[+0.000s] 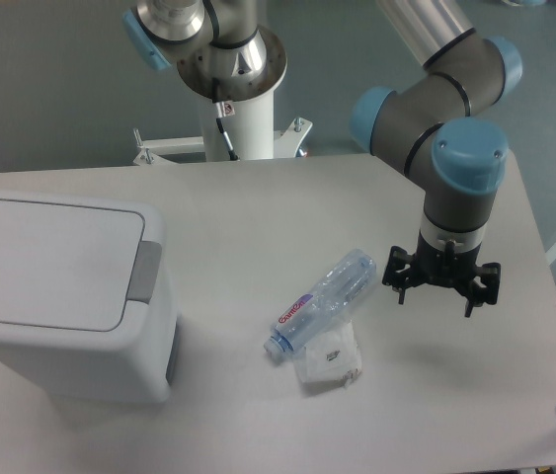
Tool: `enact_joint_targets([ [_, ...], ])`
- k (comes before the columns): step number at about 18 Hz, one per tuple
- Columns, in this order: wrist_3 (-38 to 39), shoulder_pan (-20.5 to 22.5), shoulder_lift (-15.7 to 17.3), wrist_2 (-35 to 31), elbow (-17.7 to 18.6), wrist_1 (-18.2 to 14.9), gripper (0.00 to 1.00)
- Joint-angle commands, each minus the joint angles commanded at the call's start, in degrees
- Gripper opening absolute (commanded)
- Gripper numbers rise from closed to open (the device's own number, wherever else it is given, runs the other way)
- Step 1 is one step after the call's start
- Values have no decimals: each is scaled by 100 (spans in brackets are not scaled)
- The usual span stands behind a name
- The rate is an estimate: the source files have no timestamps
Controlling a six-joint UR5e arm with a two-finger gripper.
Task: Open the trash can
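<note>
At the counter's (258, 207) left edge sits the trash can (60, 296), lid shut, grey push tab (144, 271) facing right. Well apart to the right hangs the pincer (442, 288), spread wide and holding nothing. Crossing low, it could sweep the bottle (322, 303) and crumpled wrapper (327, 363) along, or miss the narrow tab.

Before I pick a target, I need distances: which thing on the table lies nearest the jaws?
The clear plastic bottle, lying on its side just beside the gripper. The crumpled wrapper sits lower, and the trash can stands far across the table.
</note>
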State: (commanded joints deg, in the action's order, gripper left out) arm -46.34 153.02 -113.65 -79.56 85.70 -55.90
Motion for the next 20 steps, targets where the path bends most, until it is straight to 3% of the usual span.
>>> enact_joint_targets([
  [3, 668, -53, 158, 457, -53, 0, 100],
  [9, 2708, -439, 492, 1661, -571, 0, 100],
  [14, 2771, -975, 1098, 1654, -221, 9, 100],
  [18, 2780, -1563, 1257, 1610, -10, 17, 100],
  [20, 2780, -1643, 1301, 1610, 17, 18, 100],
])
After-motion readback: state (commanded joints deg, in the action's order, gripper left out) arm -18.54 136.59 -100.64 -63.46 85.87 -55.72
